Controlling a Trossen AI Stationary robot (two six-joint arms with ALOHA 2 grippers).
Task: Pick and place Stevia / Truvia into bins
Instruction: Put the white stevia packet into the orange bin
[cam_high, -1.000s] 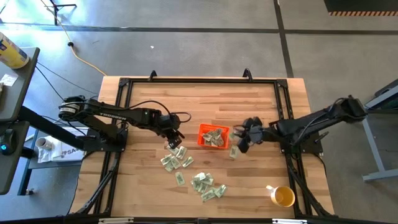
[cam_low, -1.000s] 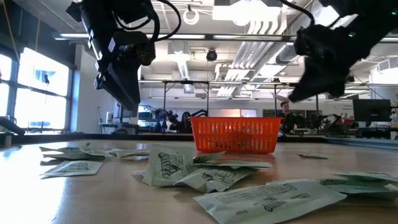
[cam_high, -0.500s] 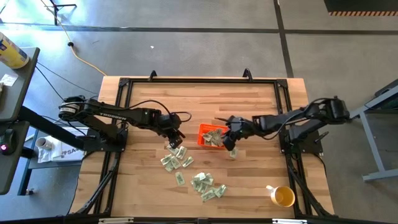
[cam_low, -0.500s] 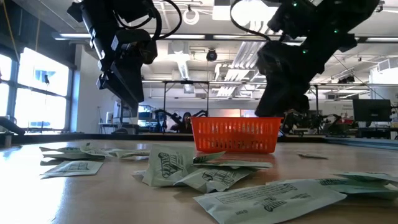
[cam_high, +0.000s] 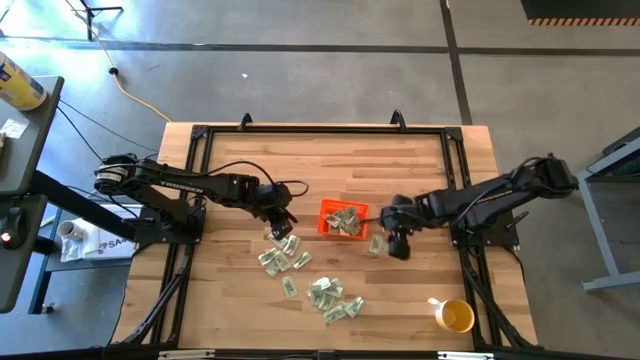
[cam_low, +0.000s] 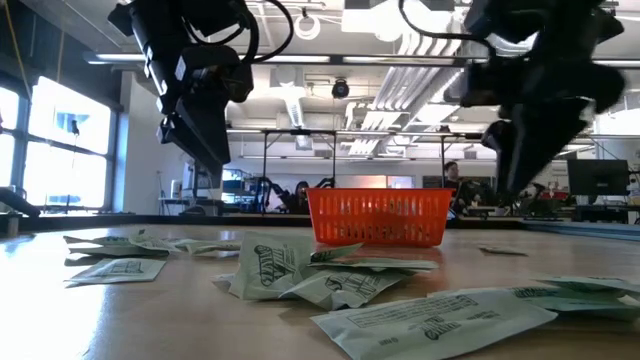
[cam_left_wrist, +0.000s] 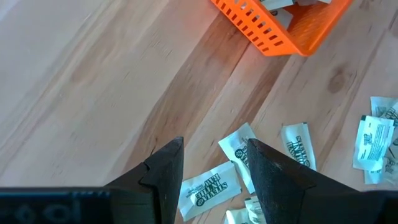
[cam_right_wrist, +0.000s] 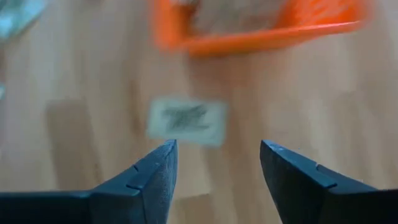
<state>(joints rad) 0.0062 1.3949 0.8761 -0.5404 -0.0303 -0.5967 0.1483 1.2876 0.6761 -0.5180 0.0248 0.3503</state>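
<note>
The wooden table (cam_high: 330, 165) carries an orange bin (cam_high: 343, 219) at its middle, holding packets partly hidden behind its mesh wall. Loose Stevia packets (cam_high: 300, 272) lie scattered near-left of it. Right end effector (cam_high: 397, 243) hovers spread, empty, above one blurred packet (cam_right_wrist: 187, 121) right of the bin. Left end effector (cam_high: 281, 226) hangs spread, empty, over the left packets.

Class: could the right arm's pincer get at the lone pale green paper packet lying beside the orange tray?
Probably yes: the right pincer stands open above that lone pale green paper packet, with nothing between them.
</note>
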